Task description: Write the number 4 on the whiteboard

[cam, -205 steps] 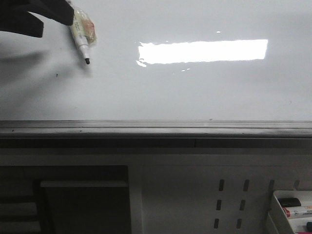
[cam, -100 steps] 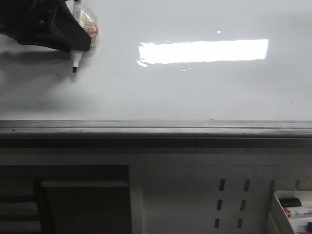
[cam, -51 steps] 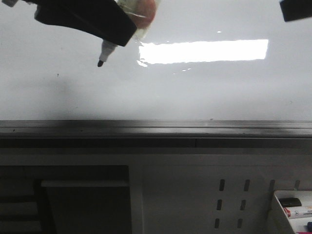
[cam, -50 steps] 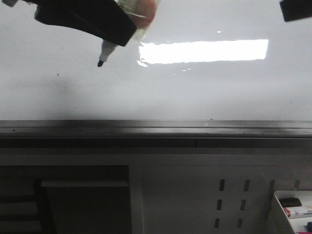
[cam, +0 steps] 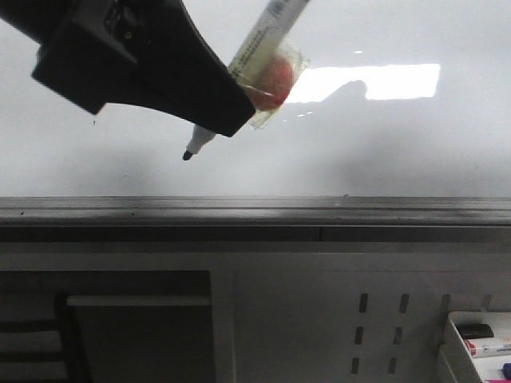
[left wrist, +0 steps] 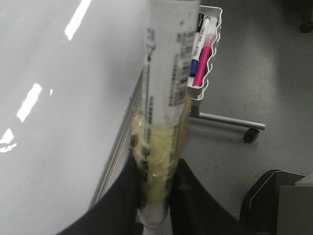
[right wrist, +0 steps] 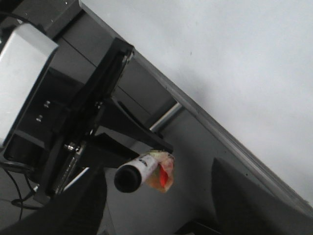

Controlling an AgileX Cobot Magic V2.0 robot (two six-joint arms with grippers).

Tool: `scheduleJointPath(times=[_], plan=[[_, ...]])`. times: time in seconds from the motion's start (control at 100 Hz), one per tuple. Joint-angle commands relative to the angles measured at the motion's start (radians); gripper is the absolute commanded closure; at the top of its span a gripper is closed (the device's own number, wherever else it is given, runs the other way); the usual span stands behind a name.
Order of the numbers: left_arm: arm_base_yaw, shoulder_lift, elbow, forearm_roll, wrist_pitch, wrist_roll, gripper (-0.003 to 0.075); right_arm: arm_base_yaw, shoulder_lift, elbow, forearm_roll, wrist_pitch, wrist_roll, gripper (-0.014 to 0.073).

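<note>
Left jaws: the black left gripper is clenched on a white-barrelled whiteboard marker, its two dark fingers pressing either side of the barrel in the left wrist view.
Marker: white barrel with small printed text, tilted, its black tip pointing down toward the board's lower edge; whether the tip touches the surface cannot be told.
Marker wrapping: a clear yellowish plastic wrap with a red-orange patch sits around the barrel just beside the jaws.
Right jaws: the dark right gripper fingers show only as blurred shapes at the edge of the right wrist view; they are parted, and the marker's black end, held by the left gripper, is seen between them.
Task surface: the large glossy white whiteboard fills the upper half of the front view, with a bright rectangular light reflection partly covered by the marker's shadow.
Number 4: no stroke of it can be made out on the board; only a tiny dark speck shows near the left gripper.
Board edge: a grey metal rail runs along the board's lower edge.
Below the board: a grey perforated panel with dark slots.
Side tray: a white wire-edged tray holding a blue-capped marker and a pink one; in the front view it sits low on the robot's right.
</note>
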Motion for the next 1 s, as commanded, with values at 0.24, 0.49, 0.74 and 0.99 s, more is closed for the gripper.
scheduleJointPath(times=[0.24, 0.49, 0.74, 0.99], plan=[[-0.009, 0.000, -0.029, -0.015, -0.049, -0.003, 0.0741, 0.188, 0.081, -0.149, -0.165, -0.011, 0.106, 0.0177], [-0.009, 0.000, -0.029, -0.015, -0.056, -0.003, 0.0741, 0.237, 0.141, -0.166, -0.168, -0.024, 0.115, 0.0178], [-0.009, 0.000, -0.029, -0.015, -0.079, -0.003, 0.0741, 0.237, 0.162, -0.168, -0.165, -0.019, 0.115, 0.0362], [-0.007, -0.001, -0.029, -0.059, -0.114, -0.003, 0.0740, 0.237, 0.162, -0.168, -0.165, 0.000, 0.093, 0.0666]])
